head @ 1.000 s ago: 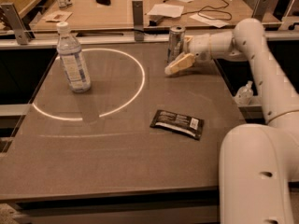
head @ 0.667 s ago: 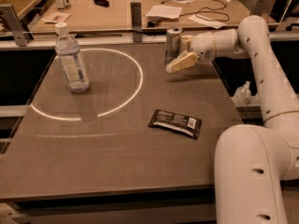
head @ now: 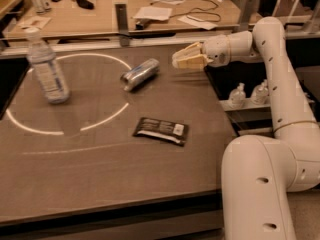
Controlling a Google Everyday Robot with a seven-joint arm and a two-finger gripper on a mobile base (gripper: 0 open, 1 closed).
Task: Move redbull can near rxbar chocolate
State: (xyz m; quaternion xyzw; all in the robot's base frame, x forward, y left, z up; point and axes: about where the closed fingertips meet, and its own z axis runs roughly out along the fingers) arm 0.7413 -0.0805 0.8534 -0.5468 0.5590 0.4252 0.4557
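- Looking at where things sit now: the can is lying on its side toward the back of the table, right by the white ring. The snack bar lies flat in front of it, with bare table between them.
- The gripper hangs off to the right of the can, clearly apart from it, so it's carrying nothing. Whether it's spread or clenched, I honestly cannot tell from this angle.
- Compared with a second ago, that's a big change. The can was standing upright at the back right with the gripper right against it. Now it's tipped over and has ended up further left and nearer the bar.
- The water bottle and the bar seem to be in the same spots on the table. The camera has shifted though, so take that loosely.
- My guess is the step in hand is drawing away from the can.
- To grab it again, I'd come down over the middle of the can and squeeze across its round body, not along its length. A can on its side will roll from any sideways nudge.
- Then set it on the bare patch just beside the bar, not on the wrapper.
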